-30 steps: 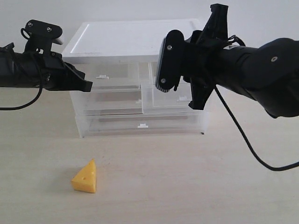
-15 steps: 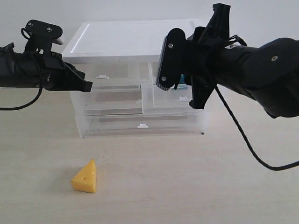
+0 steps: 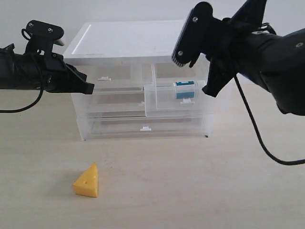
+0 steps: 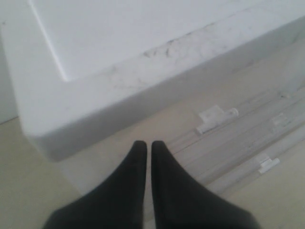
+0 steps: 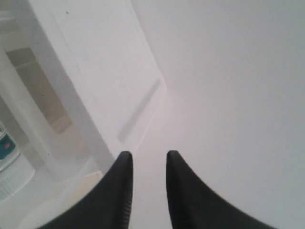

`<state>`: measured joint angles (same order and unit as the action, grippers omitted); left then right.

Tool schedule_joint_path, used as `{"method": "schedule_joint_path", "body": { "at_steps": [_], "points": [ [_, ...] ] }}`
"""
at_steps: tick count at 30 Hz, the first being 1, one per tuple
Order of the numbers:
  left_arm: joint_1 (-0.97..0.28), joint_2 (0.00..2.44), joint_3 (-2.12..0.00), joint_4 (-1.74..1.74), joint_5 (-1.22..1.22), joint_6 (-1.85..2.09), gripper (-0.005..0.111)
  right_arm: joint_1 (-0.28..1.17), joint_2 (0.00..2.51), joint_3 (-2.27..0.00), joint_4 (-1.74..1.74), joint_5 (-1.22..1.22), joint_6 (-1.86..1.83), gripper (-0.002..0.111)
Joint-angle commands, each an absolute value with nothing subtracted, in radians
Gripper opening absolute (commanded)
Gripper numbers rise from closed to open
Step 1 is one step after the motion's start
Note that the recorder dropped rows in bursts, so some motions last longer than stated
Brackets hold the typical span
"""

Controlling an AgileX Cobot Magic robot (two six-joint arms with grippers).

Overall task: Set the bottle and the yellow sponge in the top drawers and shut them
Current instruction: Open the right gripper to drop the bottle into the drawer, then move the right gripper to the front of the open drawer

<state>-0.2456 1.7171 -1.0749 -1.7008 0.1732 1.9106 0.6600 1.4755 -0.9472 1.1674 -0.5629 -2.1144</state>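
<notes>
Exterior view showed the bottle (image 3: 185,89) lying in the open right top drawer (image 3: 162,106); right gripper (image 5: 147,155) empty, jaws apart; left gripper (image 4: 145,143) closed.

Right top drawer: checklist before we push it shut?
1. Bottle inside right top drawer: ok, lying on its side.
2. Right gripper empty: ok, jaws apart.
3. Right gripper clear of the drawer: ok, it only overlaps the drawer's end in the exterior view.
4. Right top drawer closed: not ok, pulled out.
5. Sponge stowed: not ok, on the table.
6. Left top drawer open for the sponge: not ok, closed; left gripper shut.
</notes>
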Motion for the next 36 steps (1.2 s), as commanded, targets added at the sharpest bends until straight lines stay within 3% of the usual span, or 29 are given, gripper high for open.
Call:
{"method": "schedule_joint_path", "body": {
  "at_steps": [1, 9, 19, 23, 36],
  "points": [
    [-0.242, 1.717, -1.071, -1.701, 0.176, 1.916, 0.004, 0.659, 1.415, -0.955, 1.330, -0.559, -2.032, 0.017],
    [-0.242, 1.717, -1.071, -1.704, 0.176, 1.915, 0.004, 0.661, 1.354, -0.953, 1.744, -0.463, -2.127, 0.017],
    [-0.242, 1.717, -1.071, -1.709, 0.176, 1.915, 0.004, 0.790, 1.266, -0.786, 1.744, -0.536, -1.938, 0.017],
    [-0.242, 1.717, -1.071, -1.709, 0.183, 1.915, 0.004, 0.788, 1.266, -0.706, 1.744, -0.466, -1.842, 0.000],
    [-0.242, 1.717, -1.071, -1.710, 0.183, 1.911, 0.004, 0.788, 1.281, -0.601, 1.395, -0.443, -1.336, 0.000]
  ]
}}
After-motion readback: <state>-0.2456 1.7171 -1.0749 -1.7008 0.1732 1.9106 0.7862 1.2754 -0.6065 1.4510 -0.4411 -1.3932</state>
